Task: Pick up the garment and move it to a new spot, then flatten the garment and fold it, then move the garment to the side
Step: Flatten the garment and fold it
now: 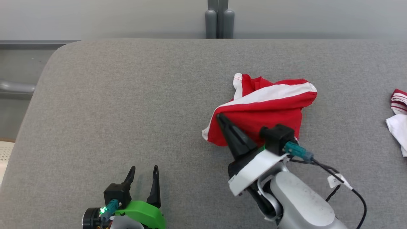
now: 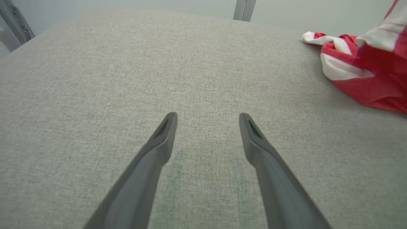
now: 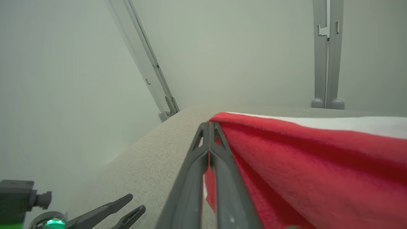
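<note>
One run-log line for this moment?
right gripper: shut on red-and-white garment edge | left gripper: open, empty, apart | garment bunched on grey padded surface

My left pincer (image 1: 144,168) has open surface (image 1: 127,95) to the far edge; garment (image 1: 264,108) and striped cloth (image 1: 399,121) block toward the right edge.

Grey fabric-covered table (image 1: 127,111), rounded far-left corner. White cloth with red stripes (image 1: 399,121) crumpled at the table's right edge (cut off by frame). Twin grey posts (image 1: 219,19) upright behind the far edge, against a pale wall (image 1: 95,16). Grey rail (image 1: 16,87) left of the table. White perforated object (image 1: 5,152) lower left, partly seen.
</note>
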Controlling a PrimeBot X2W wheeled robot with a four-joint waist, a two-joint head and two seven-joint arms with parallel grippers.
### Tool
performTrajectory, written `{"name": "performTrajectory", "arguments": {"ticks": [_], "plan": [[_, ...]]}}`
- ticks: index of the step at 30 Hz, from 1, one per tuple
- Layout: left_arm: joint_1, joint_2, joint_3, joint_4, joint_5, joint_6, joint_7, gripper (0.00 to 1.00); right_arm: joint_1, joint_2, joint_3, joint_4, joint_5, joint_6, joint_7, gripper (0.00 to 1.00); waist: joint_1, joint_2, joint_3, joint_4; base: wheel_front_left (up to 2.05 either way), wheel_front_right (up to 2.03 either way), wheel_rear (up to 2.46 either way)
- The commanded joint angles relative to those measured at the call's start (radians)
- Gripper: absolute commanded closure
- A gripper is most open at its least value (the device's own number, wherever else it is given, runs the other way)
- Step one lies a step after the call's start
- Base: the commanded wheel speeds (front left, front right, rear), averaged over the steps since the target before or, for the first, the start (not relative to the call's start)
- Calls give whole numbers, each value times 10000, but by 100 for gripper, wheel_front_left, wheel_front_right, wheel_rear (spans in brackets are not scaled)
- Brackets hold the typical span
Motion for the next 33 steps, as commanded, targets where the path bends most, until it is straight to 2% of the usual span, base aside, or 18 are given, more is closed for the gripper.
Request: {"name": "performTrajectory", "arguments": {"ticks": [1,2,3,4,5,9,13,18,22,28,33], "plan": [[-156,39,-18,26,36,-22,-2,0,82,-41,344,41,144,2,-1,100,0,0,-17,201,0,0,0],[-162,40,-16,28,33,-4,-2,0,76,-43,646,185,277,2,-1,100,0,0,-33,237,0,0,0],[-154,40,-18,34,37,-3,-2,0,78,-49,953,365,482,2,-1,89,0,0,-54,262,0,0,0],[-145,39,-19,39,44,5,-2,0,18,-26,1460,414,814,2,-1,54,0,0,-76,277,0,0,0],[-131,39,0,34,57,20,-2,0,-82,-20,1653,518,871,2,-1,0,0,0,-97,268,0,0,0],[-37,37,170,-33,81,73,-2,0,-262,-64,1699,750,1010,1,-2,0,0,0,-156,45,0,0,0],[43,38,231,-125,67,111,-2,0,-268,-44,845,892,568,1,0,0,0,0,-141,-275,0,0,0],[-57,42,127,-217,-34,140,-2,0,-737,-169,-462,1660,-313,2,0,0,0,0,17,-401,0,0,0],[-226,43,-36,-282,-81,120,-2,0,-1460,-503,-975,2416,-441,2,0,0,0,0,210,-233,0,0,0],[-360,40,-163,-370,-150,197,-2,0,-2840,-1042,-1064,3745,-65,2,89,0,0,0,509,289,0,0,0],[-404,38,-216,-423,-227,274,-2,0,-3772,-1400,-1095,4903,430,1,710,0,0,0,699,688,0,0,0]]}}
